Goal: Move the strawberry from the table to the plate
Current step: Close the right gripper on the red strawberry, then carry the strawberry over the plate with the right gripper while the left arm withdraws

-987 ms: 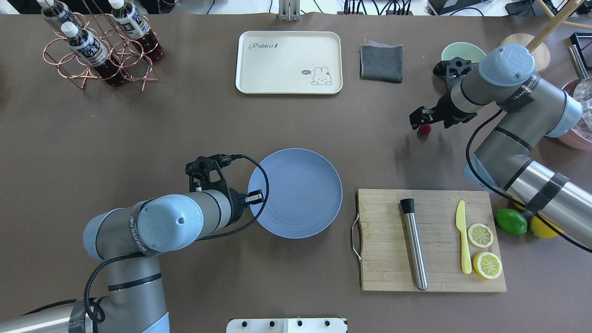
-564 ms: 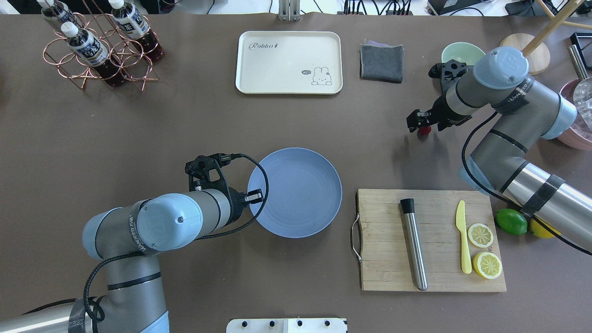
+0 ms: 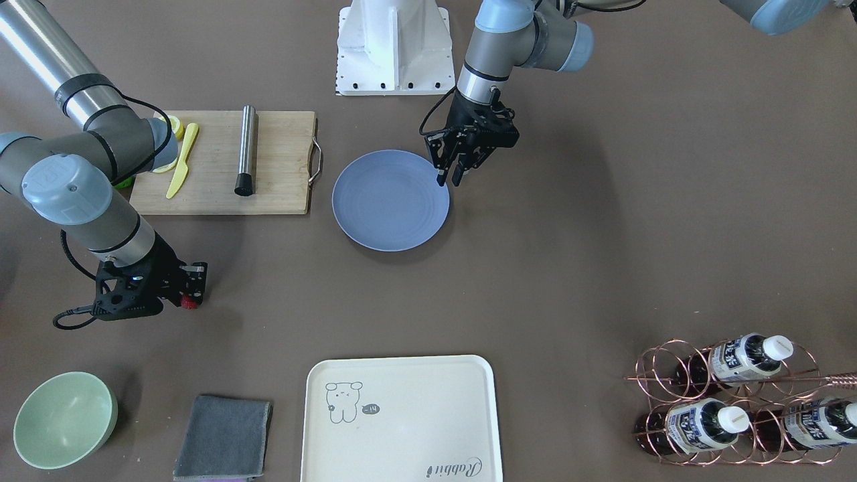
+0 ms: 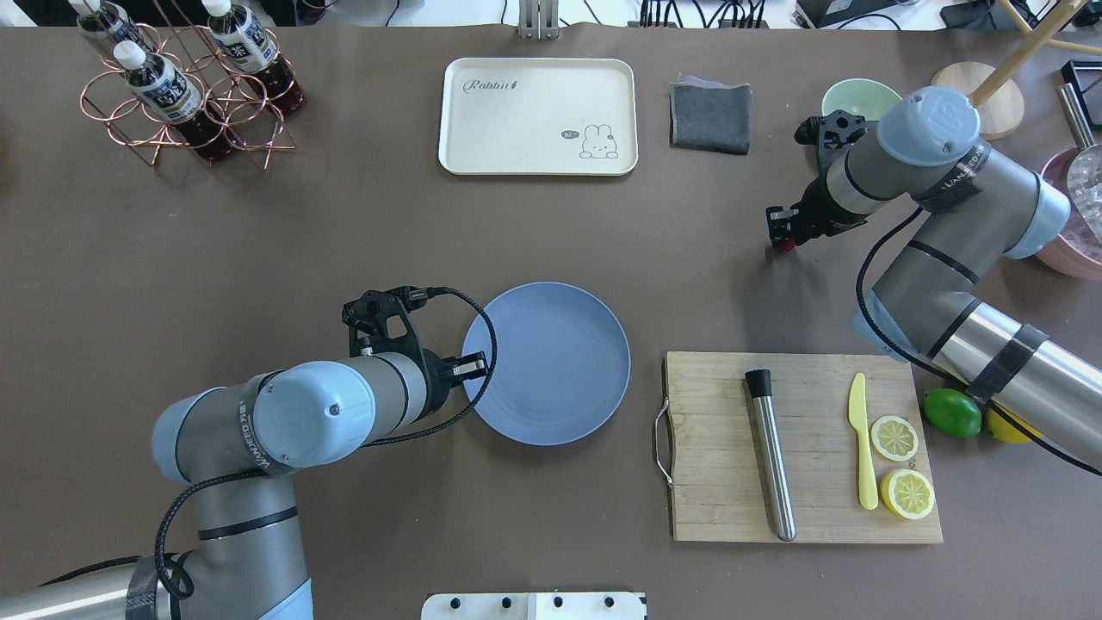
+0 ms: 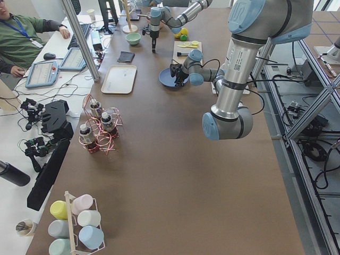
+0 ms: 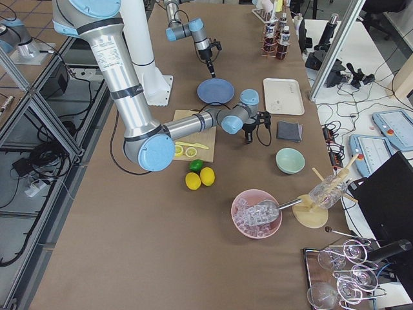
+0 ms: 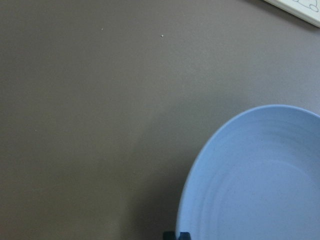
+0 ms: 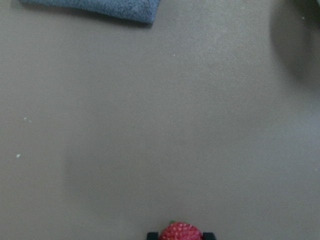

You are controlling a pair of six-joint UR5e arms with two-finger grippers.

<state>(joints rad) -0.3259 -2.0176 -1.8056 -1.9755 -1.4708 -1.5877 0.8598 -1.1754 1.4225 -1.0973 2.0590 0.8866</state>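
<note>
The strawberry (image 8: 181,232) is a small red bumpy berry on the table (image 4: 258,241) at the far right. My right gripper (image 4: 779,234) is down over it, with a fingertip pressed against each side, shut on it. From across the table the strawberry (image 3: 190,302) peeks out under the right gripper (image 3: 192,286). The blue-lavender plate (image 4: 551,362) lies at the table's middle. My left gripper (image 4: 476,367) hangs over its left rim, fingers slightly apart and holding nothing. The left wrist view shows the plate (image 7: 260,175) at lower right.
A wooden cutting board (image 4: 801,517) with a steel muddler, a yellow knife and lemon halves lies right of the plate. A lime (image 4: 951,412) sits beside it. At the far side are a cream tray (image 4: 538,116), a grey cloth (image 4: 710,116), a green bowl (image 4: 848,93) and a bottle rack (image 4: 185,86).
My right gripper has come down over the strawberry and its fingers have drawn in against the berry. The left arm and the plate have barely moved.
</note>
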